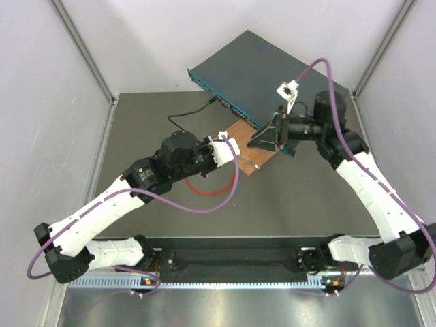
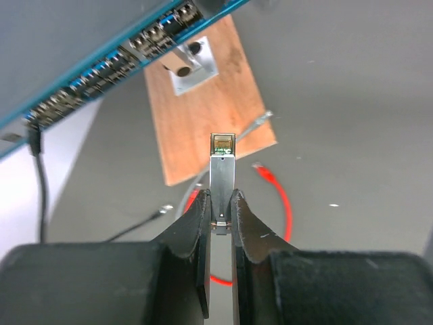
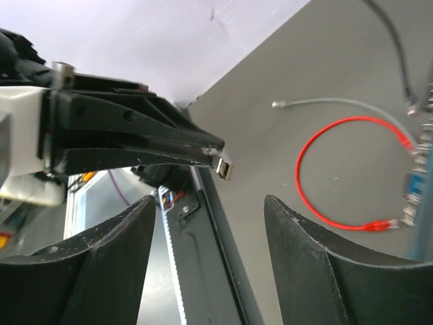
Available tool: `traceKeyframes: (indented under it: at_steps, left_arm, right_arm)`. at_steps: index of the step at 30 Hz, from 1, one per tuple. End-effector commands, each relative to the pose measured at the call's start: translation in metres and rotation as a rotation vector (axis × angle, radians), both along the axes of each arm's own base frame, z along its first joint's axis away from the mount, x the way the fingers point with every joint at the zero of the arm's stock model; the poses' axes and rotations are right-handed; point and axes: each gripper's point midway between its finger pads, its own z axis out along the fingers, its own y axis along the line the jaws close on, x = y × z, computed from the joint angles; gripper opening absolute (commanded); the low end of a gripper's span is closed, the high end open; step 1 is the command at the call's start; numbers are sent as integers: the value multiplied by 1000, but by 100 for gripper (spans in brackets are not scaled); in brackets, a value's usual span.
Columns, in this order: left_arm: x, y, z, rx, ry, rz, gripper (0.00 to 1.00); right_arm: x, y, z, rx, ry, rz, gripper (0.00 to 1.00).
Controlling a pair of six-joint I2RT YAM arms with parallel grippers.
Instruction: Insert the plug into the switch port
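Observation:
A small connector with a red boot lies loose on the dark table on its looped red cable (image 3: pixel 304 183), held by neither gripper. The switch (image 1: pixel 259 75) stands at the back, and its row of ports (image 2: pixel 101 74) faces my arms. My left gripper (image 2: pixel 221 200) is shut on the plug, a slim silver module (image 2: pixel 223 162) that points towards the ports, well short of them. My right gripper (image 3: pixel 210 201) is open with nothing between its fingers; it faces the left gripper's tip, and the module (image 3: pixel 225 167) shows just above its jaws.
A wooden board (image 2: pixel 203 115) with a small metal bracket (image 2: pixel 193 64) lies in front of the switch. A grey cable's connector (image 3: pixel 277 104) and a black cable (image 3: pixel 399 54) lie on the table. Another black cable (image 2: pixel 34 142) is plugged into the switch.

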Motion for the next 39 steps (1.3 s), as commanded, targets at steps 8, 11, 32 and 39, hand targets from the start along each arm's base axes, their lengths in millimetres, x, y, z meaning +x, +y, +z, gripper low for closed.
traceKeyframes:
  at_steps: [8, 11, 32, 39]
  left_arm:
    - [15, -9, 56, -47, -223, -25, 0]
    - [13, -10, 60, -60, -233, -37, 0]
    - [-4, -9, 47, -116, -194, -82, 37]
    - [-6, 3, 44, -127, -222, -52, 43]
  right_arm:
    - [-7, 48, 5, 5, -29, 117, 55]
    - [-6, 53, 0, 0, -19, 126, 53]
    - [-8, 55, 5, 21, -3, 156, 0]
    - [-18, 56, 5, 74, 80, 215, 0]
